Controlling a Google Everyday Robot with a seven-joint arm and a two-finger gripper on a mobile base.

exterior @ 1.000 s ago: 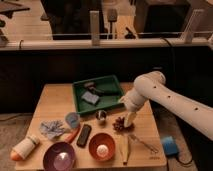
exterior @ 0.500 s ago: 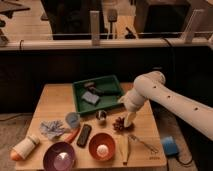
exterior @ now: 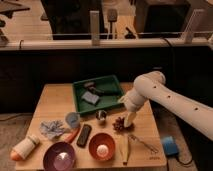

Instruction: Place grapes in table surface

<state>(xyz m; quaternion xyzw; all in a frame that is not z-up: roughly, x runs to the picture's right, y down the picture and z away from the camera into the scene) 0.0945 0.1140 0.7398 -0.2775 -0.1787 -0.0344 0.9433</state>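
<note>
Seemingly nothing moved over the last second. Table (exterior: pixel 55 100) unchanged, with the arm still low over its right side. Gripper (exterior: pixel 129 119) just right of grapes (exterior: pixel 119 124), jaws apart and holding nothing. Grapes on bare wood near tray (exterior: pixel 111 97). Placement likely done, only withdrawal left.

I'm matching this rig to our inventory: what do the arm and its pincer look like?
The arm is off-white, built of thick rounded segments with a bulbous joint and small dark dots along its side. No loose cables show. The pincer, beside the grapes and well above the table surface, is pale cream and tapering.
</note>
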